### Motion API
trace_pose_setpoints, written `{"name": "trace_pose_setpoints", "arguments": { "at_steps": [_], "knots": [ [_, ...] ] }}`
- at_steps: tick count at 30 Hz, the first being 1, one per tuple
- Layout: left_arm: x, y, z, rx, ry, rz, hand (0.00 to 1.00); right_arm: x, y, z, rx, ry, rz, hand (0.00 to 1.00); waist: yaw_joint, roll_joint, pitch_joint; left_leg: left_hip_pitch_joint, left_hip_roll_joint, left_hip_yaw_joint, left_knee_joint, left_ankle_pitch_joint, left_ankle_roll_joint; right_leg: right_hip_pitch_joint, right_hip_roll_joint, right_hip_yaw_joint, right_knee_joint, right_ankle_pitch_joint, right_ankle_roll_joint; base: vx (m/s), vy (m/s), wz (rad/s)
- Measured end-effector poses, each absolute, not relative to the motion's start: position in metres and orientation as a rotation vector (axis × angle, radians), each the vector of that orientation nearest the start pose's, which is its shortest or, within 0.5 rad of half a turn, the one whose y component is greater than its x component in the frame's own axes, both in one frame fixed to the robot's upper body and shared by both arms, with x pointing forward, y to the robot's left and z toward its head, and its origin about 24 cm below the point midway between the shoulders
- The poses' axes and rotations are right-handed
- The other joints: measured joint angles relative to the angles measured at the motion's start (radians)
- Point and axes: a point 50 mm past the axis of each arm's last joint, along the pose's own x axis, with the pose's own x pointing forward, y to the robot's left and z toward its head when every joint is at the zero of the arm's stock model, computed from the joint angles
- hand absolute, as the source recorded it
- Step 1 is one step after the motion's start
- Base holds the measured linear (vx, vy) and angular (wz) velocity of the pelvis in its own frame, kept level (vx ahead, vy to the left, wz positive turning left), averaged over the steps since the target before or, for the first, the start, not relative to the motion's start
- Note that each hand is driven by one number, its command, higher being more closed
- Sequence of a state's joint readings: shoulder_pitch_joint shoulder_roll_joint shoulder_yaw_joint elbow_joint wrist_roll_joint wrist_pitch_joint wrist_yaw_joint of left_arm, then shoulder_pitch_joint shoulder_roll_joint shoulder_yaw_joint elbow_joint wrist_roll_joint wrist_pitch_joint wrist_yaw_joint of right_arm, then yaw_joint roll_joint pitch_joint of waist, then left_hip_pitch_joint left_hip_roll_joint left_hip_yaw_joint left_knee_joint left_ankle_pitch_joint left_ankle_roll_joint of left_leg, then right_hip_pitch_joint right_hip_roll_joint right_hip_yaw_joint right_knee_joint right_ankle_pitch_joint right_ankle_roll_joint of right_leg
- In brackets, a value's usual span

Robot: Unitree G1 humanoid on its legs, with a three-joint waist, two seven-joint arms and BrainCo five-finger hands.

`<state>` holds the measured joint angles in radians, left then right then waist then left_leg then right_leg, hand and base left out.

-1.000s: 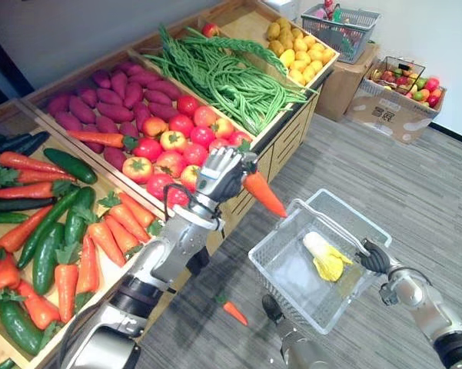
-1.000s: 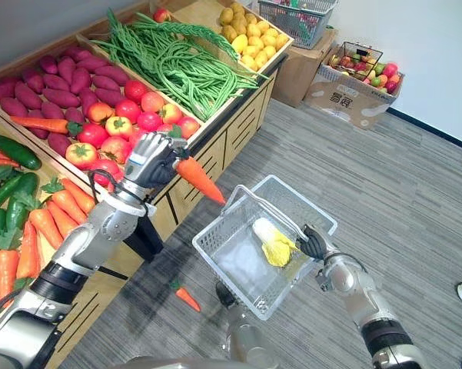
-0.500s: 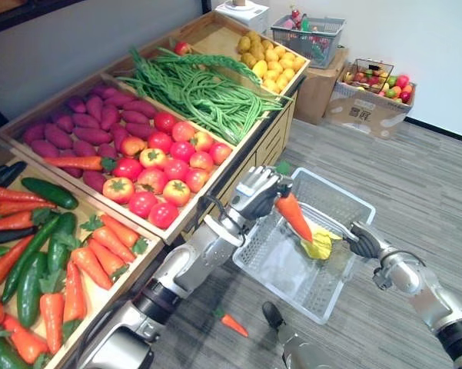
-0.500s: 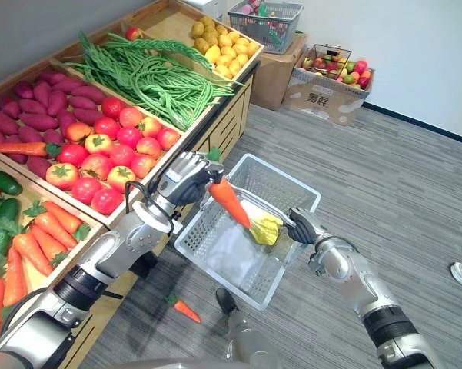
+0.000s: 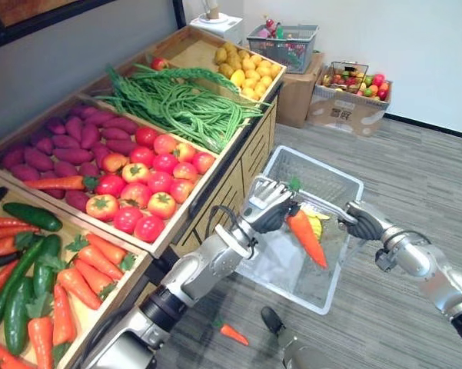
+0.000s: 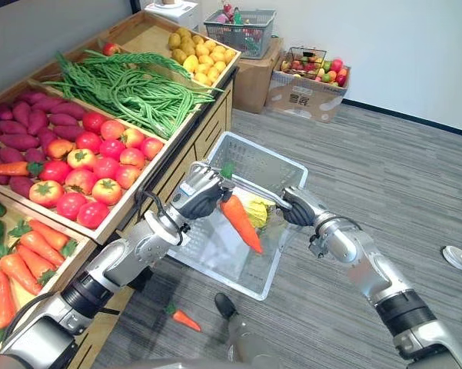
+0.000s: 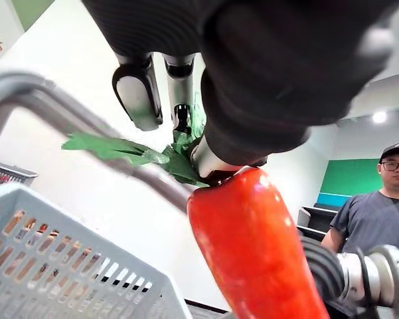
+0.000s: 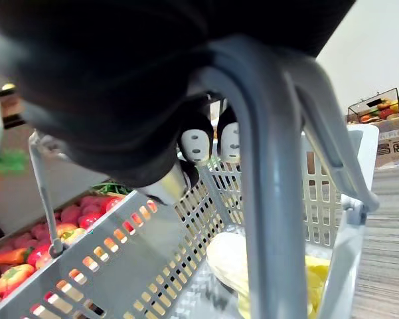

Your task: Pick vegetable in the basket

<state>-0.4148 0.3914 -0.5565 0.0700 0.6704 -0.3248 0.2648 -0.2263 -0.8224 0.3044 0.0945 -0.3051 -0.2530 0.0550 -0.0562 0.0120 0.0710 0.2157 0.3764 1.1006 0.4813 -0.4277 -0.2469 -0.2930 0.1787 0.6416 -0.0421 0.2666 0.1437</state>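
My left hand (image 5: 267, 206) is shut on the leafy top of an orange carrot (image 5: 307, 237), which hangs point-down over the light grey plastic basket (image 5: 324, 171). The left wrist view has the carrot (image 7: 252, 246) close up under my fingers, with the basket's grey handle (image 7: 66, 109) crossing behind it. My right hand (image 5: 364, 223) is shut on that handle (image 8: 265, 173) and carries the basket above the floor. Inside the basket lies a pale yellow-and-white vegetable (image 6: 257, 209).
A wooden produce stand (image 5: 238, 165) at the left holds tomatoes (image 5: 150, 181), green beans (image 5: 177, 104), sweet potatoes, carrots and cucumbers. One small carrot (image 5: 232, 333) lies on the grey floor below. Boxes and baskets of fruit (image 5: 350, 84) stand by the far wall. A person (image 7: 378, 219) appears in the left wrist view.
My left hand has carried the carrot rightward from beside the stand to above the basket's inside. The camera has shifted, so the whole scene has slid.
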Motion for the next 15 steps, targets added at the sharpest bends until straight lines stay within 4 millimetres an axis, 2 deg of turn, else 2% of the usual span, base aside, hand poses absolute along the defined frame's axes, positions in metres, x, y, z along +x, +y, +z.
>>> {"name": "trace_pose_setpoints", "arguments": {
  "at_steps": [4, 15],
  "knots": [
    [0.276, 0.069, 0.097, 0.994, -0.734, -0.451, 1.00, 0.283, -0.210, 0.112, -1.150, -0.272, 0.442, 1.00, -0.001, -0.002, -0.008, 0.014, 0.011, 0.023, 0.010, -0.003, -0.007, -0.001, 0.019, 0.013, 0.007, 0.001, 0.000, 0.04, -0.013, -0.16],
    [0.291, 0.091, 0.069, 1.110, -0.568, -0.419, 1.00, 0.280, -0.193, 0.117, -1.145, -0.325, 0.562, 1.00, -0.023, -0.002, -0.012, 0.018, 0.014, 0.034, 0.011, -0.004, -0.007, -0.002, 0.026, 0.019, 0.007, 0.003, -0.002, 0.04, -0.002, -0.03]
  ]
}}
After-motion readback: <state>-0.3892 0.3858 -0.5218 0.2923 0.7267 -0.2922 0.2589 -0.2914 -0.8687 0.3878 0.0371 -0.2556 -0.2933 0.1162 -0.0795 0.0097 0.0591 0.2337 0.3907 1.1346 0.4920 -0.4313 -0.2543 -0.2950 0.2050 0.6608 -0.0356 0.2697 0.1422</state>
